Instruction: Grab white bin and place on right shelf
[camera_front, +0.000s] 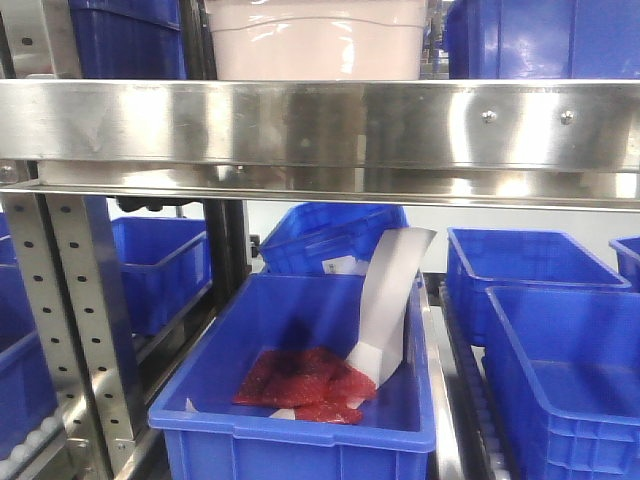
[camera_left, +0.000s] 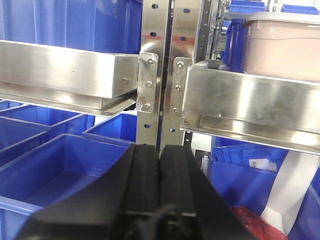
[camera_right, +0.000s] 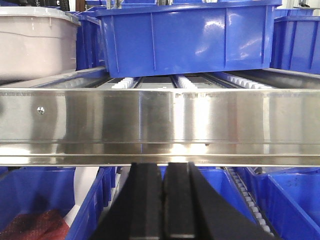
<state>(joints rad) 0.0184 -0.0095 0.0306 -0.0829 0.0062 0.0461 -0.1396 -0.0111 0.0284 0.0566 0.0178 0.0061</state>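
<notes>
The white bin (camera_front: 315, 40) stands on the right shelf (camera_front: 320, 125), behind its shiny front rail, between blue crates. The left wrist view shows the white bin (camera_left: 282, 45) at upper right, on the same steel shelf (camera_left: 250, 97). In the right wrist view the bin (camera_right: 35, 42) sits at upper left behind the rail (camera_right: 160, 120). My left gripper (camera_left: 160, 150) is shut, empty, below and in front of the perforated uprights. My right gripper (camera_right: 164, 167) is shut, empty, just under the rail. Neither touches the bin.
A blue crate (camera_front: 290, 400) below the shelf holds red packets (camera_front: 300, 380) and a white paper strip (camera_front: 390, 300). More blue crates (camera_front: 540, 340) fill the lower level. A blue crate (camera_right: 187, 37) rests on rollers right of the bin. Perforated uprights (camera_left: 160, 70) divide the two shelves.
</notes>
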